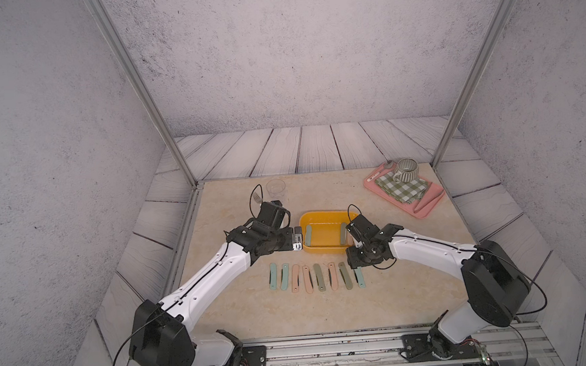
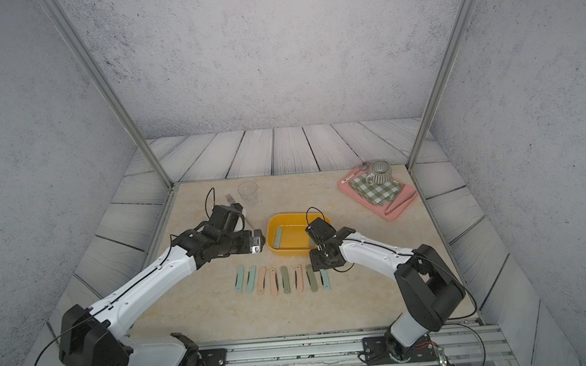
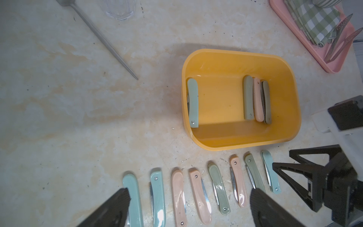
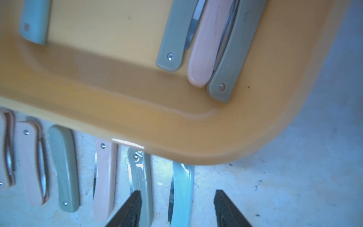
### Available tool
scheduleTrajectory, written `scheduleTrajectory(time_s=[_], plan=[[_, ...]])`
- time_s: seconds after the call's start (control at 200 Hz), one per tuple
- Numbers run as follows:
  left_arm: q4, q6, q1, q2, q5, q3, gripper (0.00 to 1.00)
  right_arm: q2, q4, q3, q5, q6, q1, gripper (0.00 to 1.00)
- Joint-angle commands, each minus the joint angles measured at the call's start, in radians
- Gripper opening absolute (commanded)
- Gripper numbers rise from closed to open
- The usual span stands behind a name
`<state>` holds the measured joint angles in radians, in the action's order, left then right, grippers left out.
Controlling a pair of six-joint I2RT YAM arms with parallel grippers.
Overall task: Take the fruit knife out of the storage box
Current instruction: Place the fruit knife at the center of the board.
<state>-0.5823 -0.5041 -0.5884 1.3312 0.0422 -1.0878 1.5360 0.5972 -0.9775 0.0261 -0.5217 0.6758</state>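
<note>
Over on the left, a fork (image 1: pixel 257 197) and a clear glass (image 1: pixel 276 188) sit at the back of the surface (image 1: pixel 398 300). Next comes the left gripper (image 3: pixel 189 191), hovering just beside the left wall of the storage box (image 1: pixel 324 249), its fingers (image 3: pixel 117 204) spread wide and empty. The yellow box stands mid-surface, and four folded fruit knives lie inside. A pale green knife (image 3: pixel 192 102) rests against the left wall. A trio (image 3: pixel 257 100) of sage, pink and sage is packed side by side near the right wall. In front of the box, eight more knives make a row (image 1: pixel 317 277) on the surface. At the row's right end, the right gripper (image 4: pixel 178 192) hangs low over the teal knife (image 4: pixel 182 176). Its fingers (image 4: pixel 133 206) are apart, one on either side, with clear gaps to the handle. Far right, a pink tray (image 1: pixel 427 211) carries a checked cloth (image 1: pixel 401 187) and a striped mug (image 1: pixel 407 169).
</note>
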Motion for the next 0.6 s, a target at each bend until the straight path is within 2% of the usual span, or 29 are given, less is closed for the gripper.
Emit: scheduleTrajectory(time_s=[0.0, 0.115, 0.165, 0.38, 0.595], plan=[[-0.017, 0.012, 0.003, 0.013, -0.004, -0.042, 0.99, -0.052, 0.118, -0.027, -0.009, 0.008, 0.005, 0.68], [-0.024, 0.033, -0.006, 0.033, 0.008, -0.073, 0.99, -0.105, 0.197, -0.069, 0.025, 0.02, 0.004, 0.85], [-0.028, 0.046, -0.016, 0.05, 0.015, -0.091, 0.99, -0.12, 0.227, -0.095, 0.046, 0.027, 0.005, 1.0], [-0.03, 0.061, -0.057, 0.152, 0.015, -0.17, 1.0, -0.081, 0.33, -0.273, 0.095, 0.078, -0.022, 0.99], [-0.035, 0.072, -0.095, 0.31, 0.022, -0.287, 0.93, -0.038, 0.307, -0.374, 0.003, 0.077, -0.143, 0.99]])
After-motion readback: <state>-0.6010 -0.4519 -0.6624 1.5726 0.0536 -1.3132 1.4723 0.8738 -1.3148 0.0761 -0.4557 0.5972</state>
